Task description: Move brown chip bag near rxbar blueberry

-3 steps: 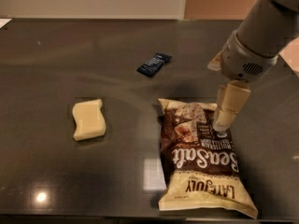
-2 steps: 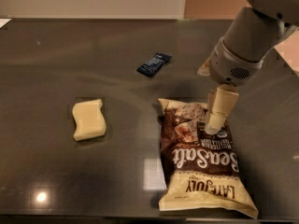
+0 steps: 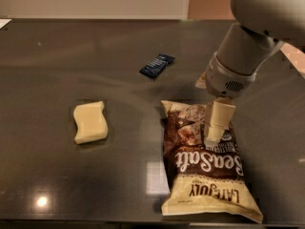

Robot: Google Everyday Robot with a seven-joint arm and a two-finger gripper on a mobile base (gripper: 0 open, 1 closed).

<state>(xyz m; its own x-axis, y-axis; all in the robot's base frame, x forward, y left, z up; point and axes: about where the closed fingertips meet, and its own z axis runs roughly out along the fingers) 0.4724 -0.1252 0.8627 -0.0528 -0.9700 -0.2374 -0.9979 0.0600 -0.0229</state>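
- Dark, glossy tabletop [image 3: 57,190] under a pale wall. Where on it is the brown chip bag?
- The brown chip bag [image 3: 202,175] lies flat at the near right of the view. Its long axis runs from the near edge away toward the wall, with the far end leaning slightly left.
- And the gripper?
- The gripper [image 3: 214,136] points straight down over the bag's far half, right of the centre line, with its tip at or just above the foil. It is almost fully open, and does not yet have hold of the bag.
- Which way is the rxbar blueberry from there?
- The rxbar blueberry [image 3: 157,65] is 1 small navy wrapper lying at a slant. It is beyond the bag's far end, to the left in the view, and well apart from the bag.
- So what does the move turn on?
- As I judge it, the bag has to travel roughly along its own long axis, away from the near edge, drifting left. With only 1 arm there is no choice of side. The pale yellow sponge [image 3: 90,122] sits well off that line, far to the left.
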